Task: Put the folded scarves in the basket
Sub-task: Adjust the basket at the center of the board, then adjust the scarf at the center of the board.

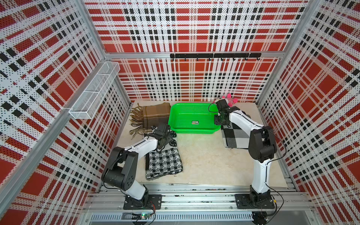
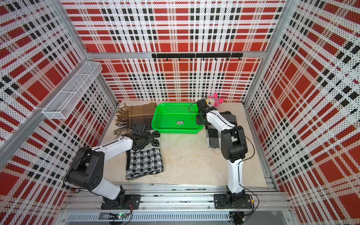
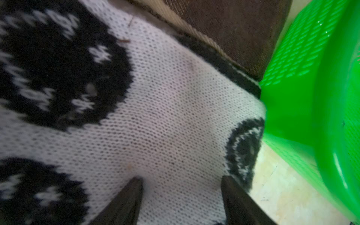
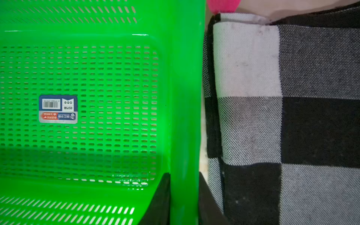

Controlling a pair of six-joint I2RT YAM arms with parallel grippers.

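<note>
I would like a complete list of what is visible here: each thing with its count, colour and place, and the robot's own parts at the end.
basket: 1, bright green, back middle of the table
brown scarf: 1, brown, fringed, left of the basket
knit scarf: 1, white with black circles and small black checks, below the left gripper
large-check scarf: 1, black, white and grey, right of the basket
plush toy: 1, pink, back right
wire rack: 1, white, left wall
hook rail: 1, black, back wall
table: 1, beige
left gripper: 1, black, open
right gripper: 1, black, closed on the basket's right wall
</note>
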